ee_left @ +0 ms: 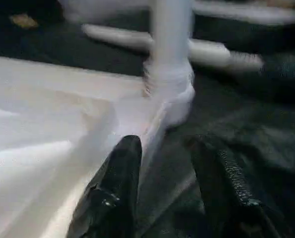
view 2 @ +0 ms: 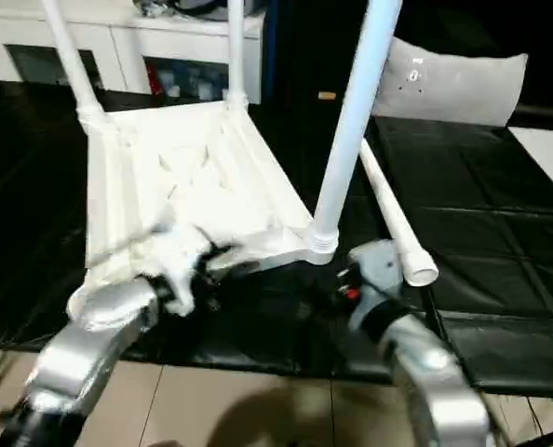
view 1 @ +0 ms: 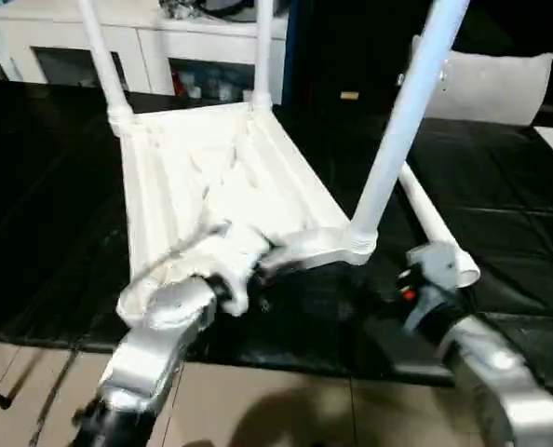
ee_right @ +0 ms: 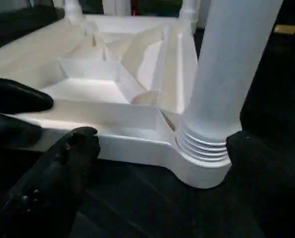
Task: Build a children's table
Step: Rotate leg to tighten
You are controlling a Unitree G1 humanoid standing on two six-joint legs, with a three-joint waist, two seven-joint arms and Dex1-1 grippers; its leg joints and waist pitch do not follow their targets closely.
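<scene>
Upside-down table top (view 1: 230,177) sits mid-mat with three legs in. Fourth leg (view 1: 432,226) lies loose at right, beside the spread right gripper (ee_right: 152,148). Left gripper (ee_left: 172,183), parted, straddles the near rim. Next, probably: grab that leg, seat it near-left.

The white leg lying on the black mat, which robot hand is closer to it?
Right. The right gripper sits just beside the loose leg, at its open end. The left gripper is over at the tabletop edge.
</scene>
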